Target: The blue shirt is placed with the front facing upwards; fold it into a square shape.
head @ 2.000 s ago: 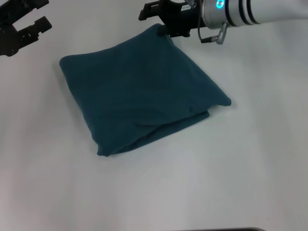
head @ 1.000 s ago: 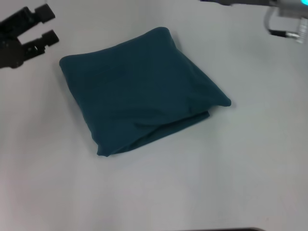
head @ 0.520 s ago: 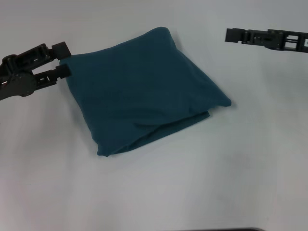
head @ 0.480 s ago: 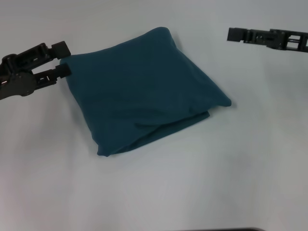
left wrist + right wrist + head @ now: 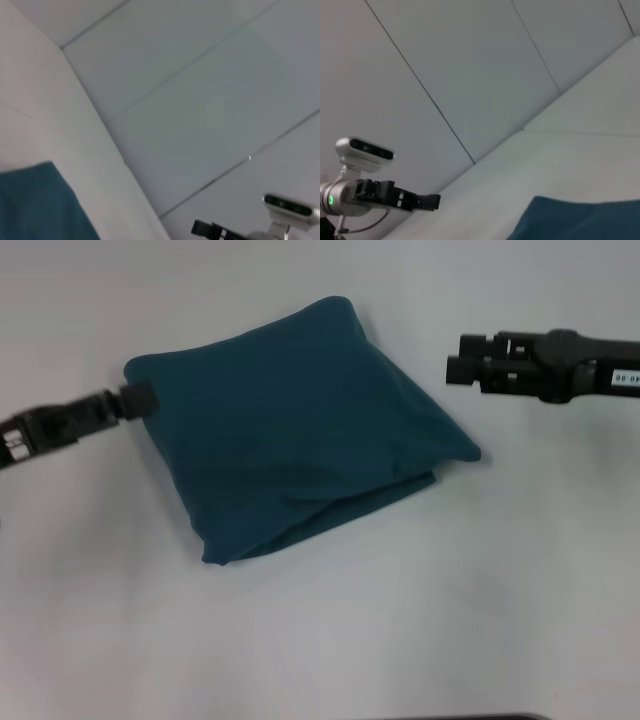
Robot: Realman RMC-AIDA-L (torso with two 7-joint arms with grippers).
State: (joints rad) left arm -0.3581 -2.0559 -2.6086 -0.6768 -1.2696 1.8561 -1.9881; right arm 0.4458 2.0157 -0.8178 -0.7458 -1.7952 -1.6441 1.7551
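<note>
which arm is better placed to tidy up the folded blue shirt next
Probably the left. The left gripper sits right at the far-left corner of the blue shirt, while the right gripper hangs off to the side, clear of the cloth.

One blue shirt [image 5: 290, 430] lies folded into a single thick, roughly square bundle on one white counter [image 5: 420, 620]. Two grippers are over it: one left gripper [image 5: 135, 400] at the bundle's left corner, one right gripper [image 5: 462, 358] off its right side. Behind stands one panelled wall [image 5: 200, 90]. Nothing else countable shows.
</note>
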